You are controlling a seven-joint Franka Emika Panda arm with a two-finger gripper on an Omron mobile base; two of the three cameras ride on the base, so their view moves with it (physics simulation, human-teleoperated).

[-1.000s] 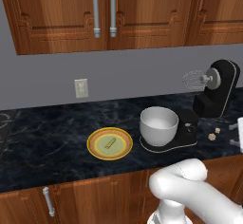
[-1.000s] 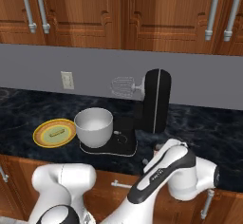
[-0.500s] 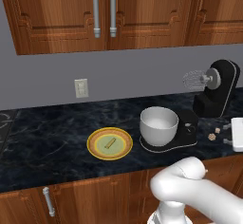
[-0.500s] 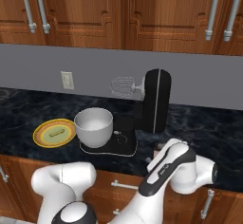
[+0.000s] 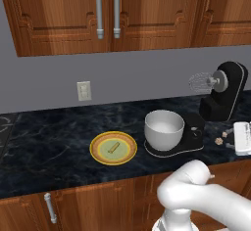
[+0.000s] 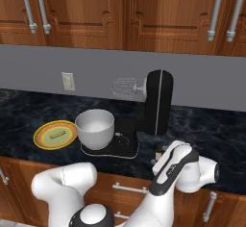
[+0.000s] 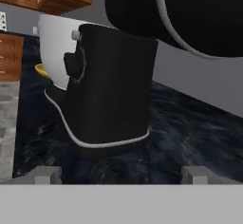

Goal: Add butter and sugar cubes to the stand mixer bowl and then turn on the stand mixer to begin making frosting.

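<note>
Mixer: the black stand mixer (image 5: 223, 98) stood at the right of the left base frame, head tilted back, its wire whisk (image 5: 199, 82) raised clear of the bowl; in the hand frame its column (image 7: 111, 90) sat centre, close to the camera.
Bowl: the white bowl (image 5: 163, 129) sat on the mixer's flat base, right of centre in the left base frame.
Butter: the thin tan butter stick (image 5: 113, 148) lay on the yellow plate (image 5: 100, 154), centre-low in the left base frame, just left of the bowl and apart from it.
Sugar: two tiny pale sugar cubes (image 5: 221, 137) lay on the dark counter (image 5: 49, 147), right of the mixer's base.
Gripper: the gripper (image 7: 121, 173) sat low in the hand frame, fingertips (image 7: 47, 173) spread wide apart, nothing between them, pointed at the mixer's column.
Wall: a pale outlet (image 5: 84, 90) sat mid-left.
</note>
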